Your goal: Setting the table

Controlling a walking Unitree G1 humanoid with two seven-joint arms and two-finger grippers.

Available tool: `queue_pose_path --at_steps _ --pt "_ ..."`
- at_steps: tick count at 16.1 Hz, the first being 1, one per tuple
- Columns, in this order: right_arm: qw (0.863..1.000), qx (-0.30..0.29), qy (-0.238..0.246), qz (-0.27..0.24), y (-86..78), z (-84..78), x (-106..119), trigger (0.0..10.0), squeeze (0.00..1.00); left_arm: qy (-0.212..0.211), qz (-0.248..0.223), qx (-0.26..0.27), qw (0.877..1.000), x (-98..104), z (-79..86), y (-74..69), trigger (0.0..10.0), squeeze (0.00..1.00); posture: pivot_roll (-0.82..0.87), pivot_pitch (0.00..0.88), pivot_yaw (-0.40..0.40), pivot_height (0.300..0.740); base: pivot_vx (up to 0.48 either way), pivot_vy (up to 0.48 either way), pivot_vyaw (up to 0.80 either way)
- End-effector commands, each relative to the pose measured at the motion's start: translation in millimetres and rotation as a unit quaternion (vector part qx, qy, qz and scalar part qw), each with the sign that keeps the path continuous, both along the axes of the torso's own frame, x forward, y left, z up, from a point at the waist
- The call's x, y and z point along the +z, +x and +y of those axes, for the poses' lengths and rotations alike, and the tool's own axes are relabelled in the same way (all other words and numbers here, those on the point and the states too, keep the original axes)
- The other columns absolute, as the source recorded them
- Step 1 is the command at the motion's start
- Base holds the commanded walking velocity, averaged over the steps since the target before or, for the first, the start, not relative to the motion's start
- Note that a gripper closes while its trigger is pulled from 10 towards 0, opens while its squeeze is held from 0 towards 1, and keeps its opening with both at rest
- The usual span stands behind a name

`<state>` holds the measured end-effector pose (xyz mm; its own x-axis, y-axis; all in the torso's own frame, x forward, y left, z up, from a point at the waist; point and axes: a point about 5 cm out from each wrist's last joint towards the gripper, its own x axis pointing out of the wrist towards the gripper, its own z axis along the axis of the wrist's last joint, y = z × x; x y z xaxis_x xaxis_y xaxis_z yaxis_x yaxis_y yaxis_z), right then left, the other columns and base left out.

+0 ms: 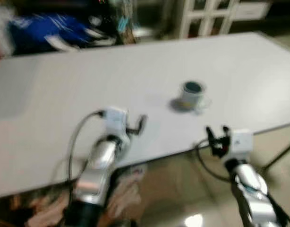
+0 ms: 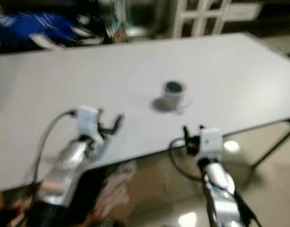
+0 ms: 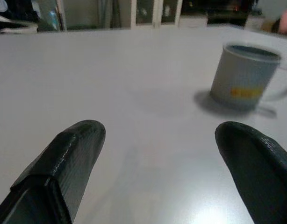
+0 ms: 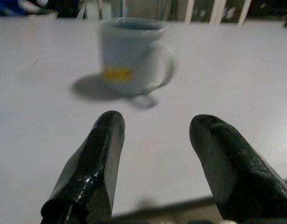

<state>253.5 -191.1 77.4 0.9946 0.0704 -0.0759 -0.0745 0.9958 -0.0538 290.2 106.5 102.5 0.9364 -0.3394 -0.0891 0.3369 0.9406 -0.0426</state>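
One cup: a pale grey mug [image 1: 192,95] stands upright on the white table [image 1: 64,94], with nothing touching it
Mug looks: it has a round open top that is dark inside, a yellow patch on its side, and a thin handle [image 4: 164,65] that looks almost see-through
Mug shadow: a soft dark shadow lies on the table just beside the mug
Mug place: it sits toward the right half of the table, away from the near edge, ahead of both grippers
Left arm: the silver arm reaches up and forward over the near part of the table
Left gripper [image 1: 135,126]: it is low over the table top, to the left of the mug and apart from it
Left fingers [image 3: 68,158]: the two black fingers are spread wide and hold nothing
Right arm: the silver arm comes up from below the table edge
Right gripper [image 1: 217,135]: it is at the near edge of the table, pointing at the mug and not touching it
Right fingers [image 4: 99,154]: they are apart with a clear gap and hold nothing
Behind the table: blue cloth [image 1: 46,30] and white furniture [image 1: 206,16], all blurry
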Motion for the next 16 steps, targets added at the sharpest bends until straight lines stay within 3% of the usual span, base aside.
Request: queue_pose_path --at_steps 1,13,16 --pt "1.000 0.006 0.004 -0.005 1.5 3.8 3.4 10.0 0.00 0.010 -0.014 0.003 1.000 7.1 3.6 4.0 10.0 0.00 -0.03 0.000 -0.006 0.740 0.000 0.431 0.62" --pt "1.000 0.016 -0.001 0.003 6.3 6.4 -0.8 10.0 0.00 0.018 -0.022 -0.014 0.999 8.6 -2.6 2.9 10.0 0.00 -0.02 0.000 -0.005 0.740 0.000 0.429 0.55" --pt "1.000 -0.001 -0.006 0.006 7.4 3.4 -2.1 10.0 0.00 0.022 -0.024 -0.018 0.999 9.2 -0.7 4.1 10.0 0.00 -0.02 0.000 -0.002 0.740 0.000 0.439 0.00"
